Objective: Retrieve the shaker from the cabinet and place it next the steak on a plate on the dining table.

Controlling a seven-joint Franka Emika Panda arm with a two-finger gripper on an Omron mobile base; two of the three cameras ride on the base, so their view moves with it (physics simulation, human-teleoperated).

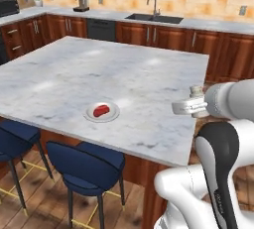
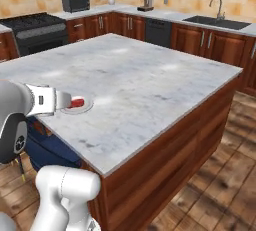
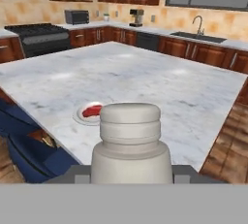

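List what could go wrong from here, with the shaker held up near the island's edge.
1. The shaker is carried in the hand off the dining table near its corner; a slip would probably drop it to the floor.
2. The steak takes up much of the small plate, so setting down close could nudge the meat or tip the rim.

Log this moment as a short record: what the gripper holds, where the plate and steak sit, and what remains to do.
gripper: shut on the small grey capped shaker, held off the table's near edge
plate: round, light grey-white, on the marbled dining table near its stool-side edge
steak: red, on the plate
remaining: set the shaker beside the steak
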